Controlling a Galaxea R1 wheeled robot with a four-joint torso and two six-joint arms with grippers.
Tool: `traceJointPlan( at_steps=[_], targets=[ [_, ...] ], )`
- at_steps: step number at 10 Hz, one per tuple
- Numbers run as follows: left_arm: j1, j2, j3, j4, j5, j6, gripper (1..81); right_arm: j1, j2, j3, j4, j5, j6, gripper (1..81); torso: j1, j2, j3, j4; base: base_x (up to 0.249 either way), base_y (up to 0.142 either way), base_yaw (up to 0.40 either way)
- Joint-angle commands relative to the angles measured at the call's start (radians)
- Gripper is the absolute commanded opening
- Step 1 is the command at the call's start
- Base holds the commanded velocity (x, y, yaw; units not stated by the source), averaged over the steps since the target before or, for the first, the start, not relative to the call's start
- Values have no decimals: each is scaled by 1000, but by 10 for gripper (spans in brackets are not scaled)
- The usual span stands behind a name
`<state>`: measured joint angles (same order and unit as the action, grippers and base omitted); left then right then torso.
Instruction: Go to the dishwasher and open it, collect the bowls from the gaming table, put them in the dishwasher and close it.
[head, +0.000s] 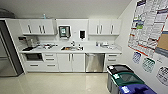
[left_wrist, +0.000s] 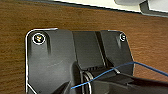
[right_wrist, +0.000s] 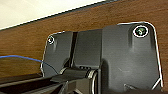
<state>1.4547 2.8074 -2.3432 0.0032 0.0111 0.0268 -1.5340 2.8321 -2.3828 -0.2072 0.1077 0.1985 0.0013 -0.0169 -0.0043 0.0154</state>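
Left wrist camera over a brown wood-grain surface (left_wrist: 15, 50)

The robot's dark plate (left_wrist: 52, 65), with round fittings at its corners, covers the middle. A thin blue cable (left_wrist: 130, 64) arcs across it. Beyond the wood runs a dark strip, then a pale floor (left_wrist: 100, 3) and a grey object (left_wrist: 150, 7) at the edge.

Head view high, facing kitchenette counter (head: 75, 51); wrist views close over brown wood surface (left_wrist: 75, 17).
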Motion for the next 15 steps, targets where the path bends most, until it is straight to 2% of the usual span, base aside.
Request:
traceJointPlan(
  at_steps=[1, 15],
  targets=[
    [-56, -11, 12, -11, 50, 2, 811, 59, -6, 8, 2, -43, -5, 811, 0, 0, 0, 0, 94, 0, 0],
    [-56, -11, 12, -22, 33, 2, 811, 56, -4, 2, -1, -46, -7, 811, 0, 0, 0, 0, 102, 0, 0]
  ],
)
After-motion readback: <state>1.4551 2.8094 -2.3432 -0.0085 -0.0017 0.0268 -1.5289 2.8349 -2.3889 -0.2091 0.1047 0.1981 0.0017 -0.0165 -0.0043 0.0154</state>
